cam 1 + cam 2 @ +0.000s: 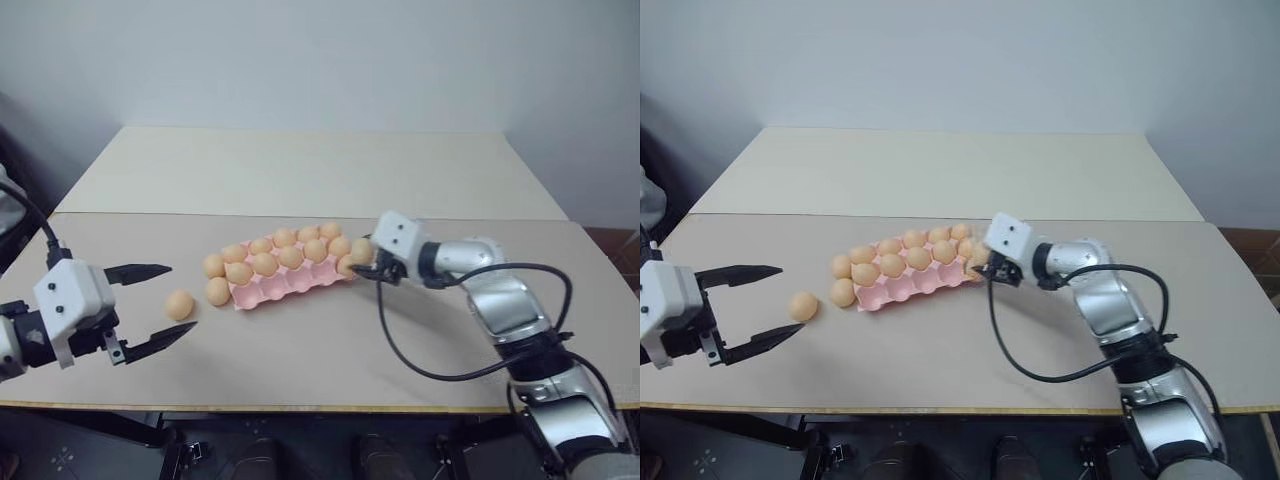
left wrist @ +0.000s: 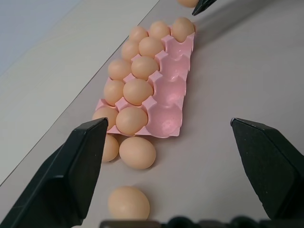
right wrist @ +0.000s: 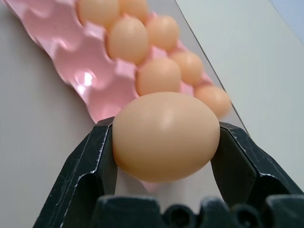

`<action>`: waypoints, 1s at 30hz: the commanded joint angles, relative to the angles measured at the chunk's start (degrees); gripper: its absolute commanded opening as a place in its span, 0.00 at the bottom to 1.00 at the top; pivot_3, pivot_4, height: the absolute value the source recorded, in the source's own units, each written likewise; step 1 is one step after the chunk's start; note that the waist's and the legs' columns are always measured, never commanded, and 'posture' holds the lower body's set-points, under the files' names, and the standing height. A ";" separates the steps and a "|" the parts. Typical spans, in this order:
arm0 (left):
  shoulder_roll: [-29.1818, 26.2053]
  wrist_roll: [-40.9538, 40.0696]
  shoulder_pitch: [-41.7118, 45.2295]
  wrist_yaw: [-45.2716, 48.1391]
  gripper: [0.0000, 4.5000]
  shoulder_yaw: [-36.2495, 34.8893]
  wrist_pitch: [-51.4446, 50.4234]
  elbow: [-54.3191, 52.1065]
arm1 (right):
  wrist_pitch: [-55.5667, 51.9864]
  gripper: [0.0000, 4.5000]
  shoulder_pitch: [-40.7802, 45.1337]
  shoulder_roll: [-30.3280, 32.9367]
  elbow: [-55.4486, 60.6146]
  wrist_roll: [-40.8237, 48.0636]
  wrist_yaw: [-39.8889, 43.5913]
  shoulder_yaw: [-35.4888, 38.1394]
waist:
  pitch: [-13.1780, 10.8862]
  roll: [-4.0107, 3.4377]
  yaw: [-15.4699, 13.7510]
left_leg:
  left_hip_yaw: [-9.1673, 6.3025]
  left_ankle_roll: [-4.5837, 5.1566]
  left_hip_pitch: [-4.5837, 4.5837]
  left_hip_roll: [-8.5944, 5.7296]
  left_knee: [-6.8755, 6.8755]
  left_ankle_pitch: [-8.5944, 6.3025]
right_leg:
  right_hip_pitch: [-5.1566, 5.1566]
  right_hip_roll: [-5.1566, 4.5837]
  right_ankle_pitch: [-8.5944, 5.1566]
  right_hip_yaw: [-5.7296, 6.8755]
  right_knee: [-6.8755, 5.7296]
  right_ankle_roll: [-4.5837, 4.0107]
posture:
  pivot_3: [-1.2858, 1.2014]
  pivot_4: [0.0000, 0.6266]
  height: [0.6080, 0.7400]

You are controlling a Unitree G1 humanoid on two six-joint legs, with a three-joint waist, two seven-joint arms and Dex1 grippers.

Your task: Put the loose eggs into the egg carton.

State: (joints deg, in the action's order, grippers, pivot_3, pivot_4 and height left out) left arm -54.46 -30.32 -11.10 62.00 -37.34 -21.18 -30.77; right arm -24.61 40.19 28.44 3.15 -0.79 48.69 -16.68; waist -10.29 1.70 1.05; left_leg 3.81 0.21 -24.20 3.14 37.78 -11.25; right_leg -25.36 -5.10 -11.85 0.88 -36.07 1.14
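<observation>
Left gripper (image 1: 150, 306) hovered well above the table (image 1: 300, 370) at its near left corner, fingers spread wide and holding nothing, forearm roughly level and aimed toward the carton. Lay just beyond those fingertips: one loose egg (image 1: 180, 304) alone on the table. Lay further right, touching or nearly touching the carton's left end: two more loose eggs (image 1: 216, 278), one behind the other. Sat at mid-table, running diagonally away to the right: egg carton (image 1: 300, 285), its two far rows full, its near row mostly bare pink cups in the left wrist view.

Reached in from the right over the carton's right end: right gripper (image 3: 166, 142), fingers clamped on a held egg (image 3: 166, 137) across its width, arm clearly bent, wrist tipped slightly downward and turned toward the left. Could not tell whether a filled cup or an empty one lay directly beneath the held egg.

Judged as mid-placement. Best done by centring the egg over an empty near-row cup, lowering until seated, then parting the fingers gently, clear of neighbouring eggs. Risk: nudging the light tray or dropping from height.
</observation>
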 commanded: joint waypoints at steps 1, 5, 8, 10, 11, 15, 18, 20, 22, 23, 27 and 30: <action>-0.57 0.05 0.46 -0.23 1.00 -0.78 1.00 -1.12 | 3.26 0.59 2.84 -2.76 -0.73 -1.77 -1.73 -1.76 | 0.00 0.00 0.00 | 0.00 0.00 0.00 -0.01 0.00 0.00 | 0.01 -0.01 0.01 0.00 0.00 -0.01 | 0.52 0.24 1.00; -0.22 -0.24 -0.77 -0.35 1.00 -2.13 0.30 -2.34 | 5.22 0.59 4.81 -5.56 -5.47 -3.23 -2.76 -3.27 | 0.00 0.00 -0.05 | 0.00 0.00 0.00 0.01 0.00 0.00 | 0.01 -0.01 0.01 0.03 -0.01 -0.04 | 0.52 0.24 1.00; 0.09 -0.27 -1.87 -0.36 1.00 -3.11 0.09 -2.90 | 6.10 0.67 5.46 -6.45 -7.56 -2.54 -1.79 -2.78 | 0.00 0.00 -0.14 | 0.00 0.00 0.00 0.00 0.00 0.00 | 0.01 -0.02 0.01 0.03 0.00 -0.05 | 0.52 0.24 1.00; 0.27 -0.17 -2.51 -0.51 1.00 -3.49 0.02 -3.16 | 6.47 0.80 5.73 -6.61 -8.23 -2.34 -1.12 -2.75 | 0.00 0.00 -0.06 | 0.01 0.00 0.00 0.00 0.00 0.00 | 0.00 -0.02 0.01 0.03 0.00 -0.05 | 0.52 0.24 1.00; 0.29 -0.16 -2.69 -0.64 1.00 -3.57 0.00 -3.26 | 6.57 0.87 5.84 -6.69 -8.46 -2.41 -0.98 -2.76 | 0.00 0.00 -0.05 | 0.01 0.00 0.00 0.00 0.00 0.00 | 0.00 -0.01 0.02 0.03 0.00 -0.04 | 0.52 0.24 1.00; 0.55 -0.27 -3.22 -1.09 1.00 -3.74 -0.07 -3.76 | 6.64 0.99 6.22 -7.08 -9.66 -3.85 -2.07 -3.15 | 0.00 0.00 -0.03 | 0.00 0.00 0.01 0.03 0.00 0.00 | -0.01 0.01 0.02 0.03 -0.03 -0.05 | 0.52 0.24 1.00; 0.61 -0.19 -3.62 -1.12 1.00 -4.04 0.07 -3.66 | 7.25 0.99 6.05 -6.84 -9.20 -4.09 -2.04 -2.77 | 0.00 0.00 -0.02 | 0.01 0.00 0.01 0.02 0.00 0.00 | -0.01 0.01 0.02 0.03 -0.03 -0.07 | 0.52 0.24 1.00; 0.63 -0.14 -3.92 -1.00 1.00 -4.43 0.16 -3.51 | 6.35 0.99 5.68 -6.14 -7.42 -3.57 -1.44 -2.00 | 0.00 0.00 -0.02 | 0.01 0.00 0.01 0.03 0.00 0.00 | -0.01 0.01 0.02 0.03 -0.02 -0.07 | 0.52 0.24 1.00; 0.65 0.03 -4.29 -0.90 1.00 -4.83 0.28 -3.34 | 5.89 0.99 4.79 -4.68 -4.80 -2.81 -0.19 -1.21 | 0.00 0.00 -0.06 | 0.01 0.00 -0.01 0.02 0.00 0.00 | -0.02 0.00 0.02 0.03 -0.02 -0.07 | 0.52 0.24 1.00; 0.73 0.06 -4.58 -0.88 1.00 -5.08 0.31 -3.31 | 5.59 0.99 4.16 -3.69 -3.21 -2.24 0.56 -0.71 | 0.00 0.00 -0.14 | 0.01 0.00 -0.02 0.02 0.00 0.00 | -0.04 0.00 0.02 0.03 -0.01 -0.07 | 0.52 0.24 1.00; 2.18 -0.15 -6.58 -0.78 1.00 -6.99 0.71 -3.10 | 3.73 0.99 0.80 1.22 4.15 2.46 5.16 2.36 | 0.00 0.01 -0.27 | 0.01 -0.01 -0.04 0.01 -0.01 -0.01 | -0.01 -0.02 0.01 0.04 0.03 -0.04 | 0.52 0.24 1.00; 4.68 0.05 -9.16 -0.38 1.00 -9.01 1.89 -2.19 | 2.78 0.99 -3.63 8.35 11.10 9.86 13.63 6.45 | 0.00 0.02 -0.29 | 0.03 -0.02 -0.04 0.02 -0.01 -0.01 | 0.00 -0.03 0.00 0.05 0.07 -0.05 | 0.52 0.24 1.00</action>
State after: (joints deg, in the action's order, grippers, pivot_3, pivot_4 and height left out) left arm -50.68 -30.33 -19.30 61.43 -43.61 -21.10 -32.91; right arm -21.51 37.45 33.74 9.03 4.45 57.60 -14.17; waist -10.30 1.71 0.76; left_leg 3.83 0.19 -24.25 3.15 37.77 -11.27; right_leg -25.37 -5.14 -11.85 0.93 -35.99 1.09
